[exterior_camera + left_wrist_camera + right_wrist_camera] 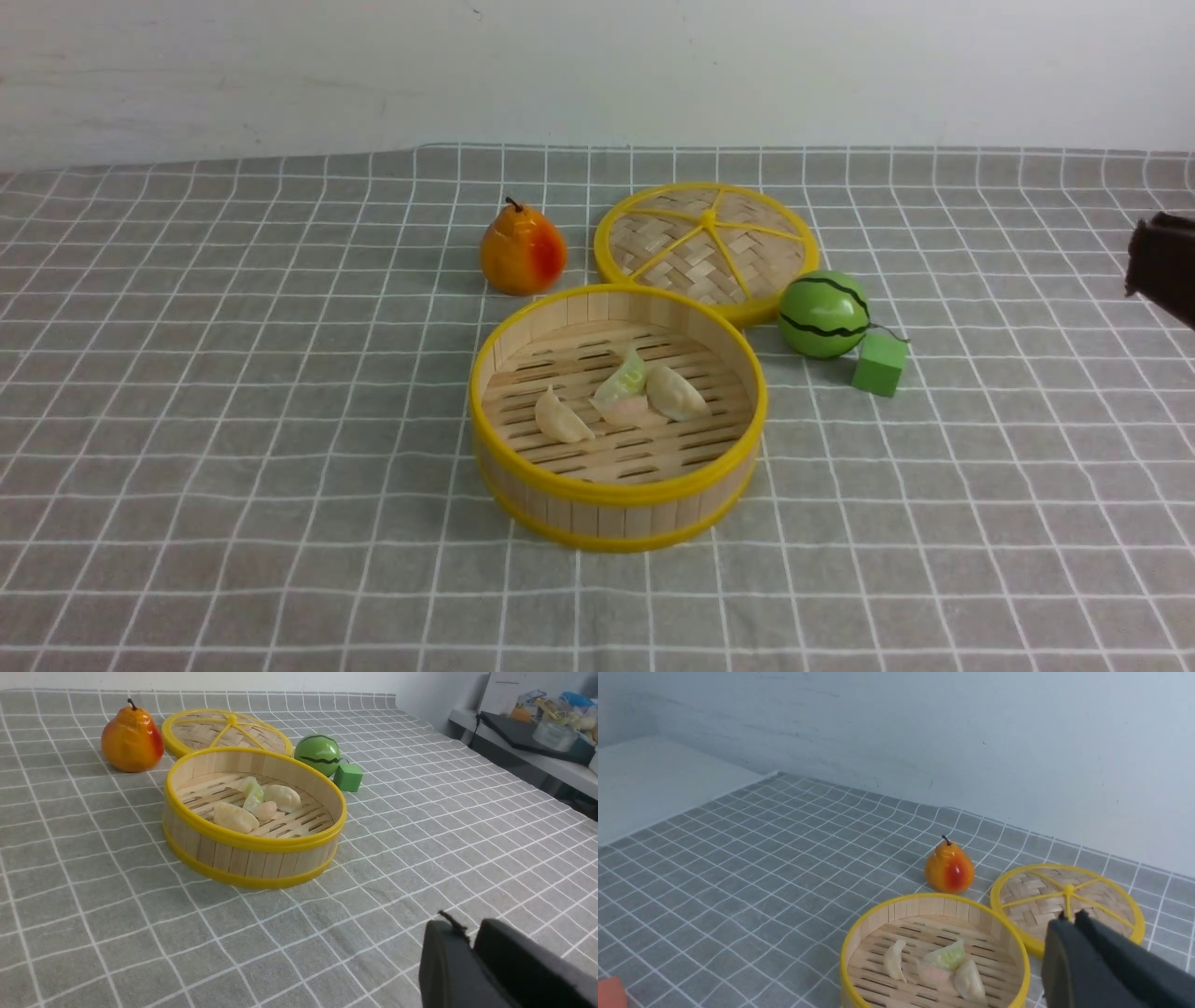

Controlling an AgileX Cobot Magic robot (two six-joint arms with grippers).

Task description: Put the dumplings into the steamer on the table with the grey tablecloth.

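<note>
The right gripper and left gripper, both cropped, sit closed; pinkish dumpling partly under green dumpling.

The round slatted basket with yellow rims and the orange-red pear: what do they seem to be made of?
The round slatted steamer basket looks like pale bamboo or wood: separate matte slats with faint grain. Its yellow rims look like smooth plastic. The orange-red pear looks like glossy plastic or painted foam, judging by its shiny highlights; the pictures leave open which.
</note>
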